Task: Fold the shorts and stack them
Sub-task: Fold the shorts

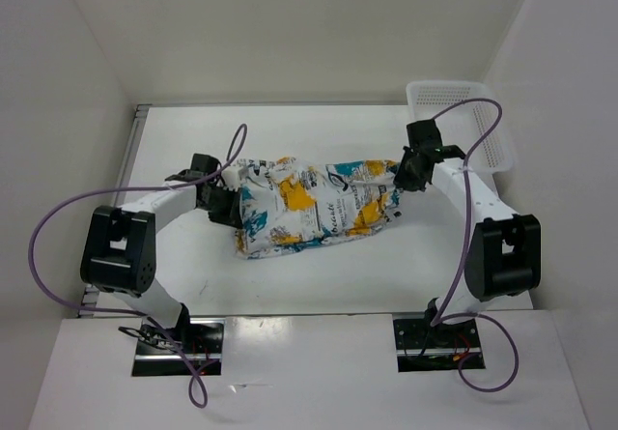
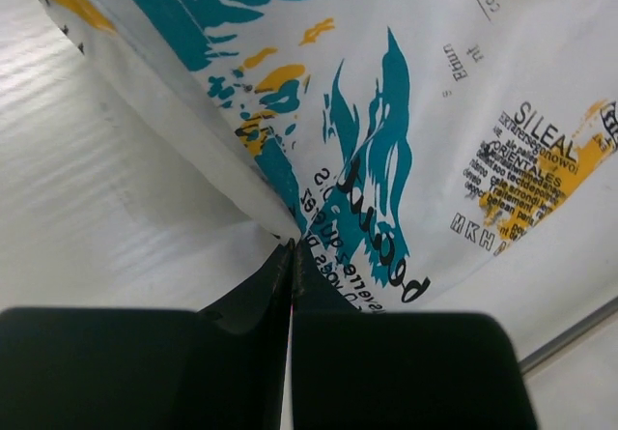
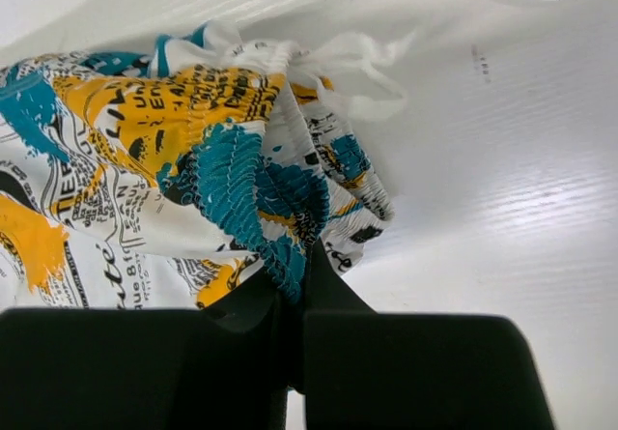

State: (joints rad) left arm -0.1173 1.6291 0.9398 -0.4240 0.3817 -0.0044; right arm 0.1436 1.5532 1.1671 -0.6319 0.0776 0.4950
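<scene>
The shorts (image 1: 314, 206) are white fabric with teal and orange blotches and black lettering, stretched across the middle of the table between both grippers. My left gripper (image 1: 230, 185) is shut on their left end; in the left wrist view the fabric (image 2: 406, 111) runs up from the closed fingertips (image 2: 293, 244). My right gripper (image 1: 406, 174) is shut on their right end; in the right wrist view the gathered elastic waistband (image 3: 241, 188) is pinched at the fingertips (image 3: 297, 290), with a white drawstring (image 3: 367, 58) beyond it.
A white plastic mesh basket (image 1: 463, 121) stands at the back right, just behind the right arm. White walls enclose the table on the left, back and right. Purple cables loop from both arms.
</scene>
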